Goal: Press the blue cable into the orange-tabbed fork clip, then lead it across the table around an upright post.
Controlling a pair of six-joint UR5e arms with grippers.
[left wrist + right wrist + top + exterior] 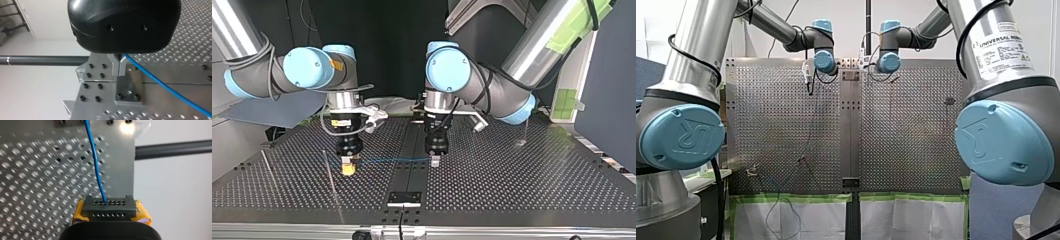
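The thin blue cable [392, 160] runs taut just above the table between my two grippers. In the top view my left gripper [435, 161] hangs over the middle plate and my right gripper [347, 169], with yellow pads, to its left. In the left wrist view the metal fingers of my left gripper [119, 65] are shut on the blue cable [160, 83], which leads away over the perforated plate. In the right wrist view my right gripper [110, 207] is shut on the blue cable [96, 165], which runs straight ahead from it. A small clip [752, 171] sits near the front view's lower left.
Two thin upright rods [267, 167] [332, 175] stand at the top view's left, near my right gripper. A small fitting [520, 143] sits at its right. A dark bracket [404, 198] lies on the middle plate near the table's edge. A dark post [949, 101] stands in the front view's middle.
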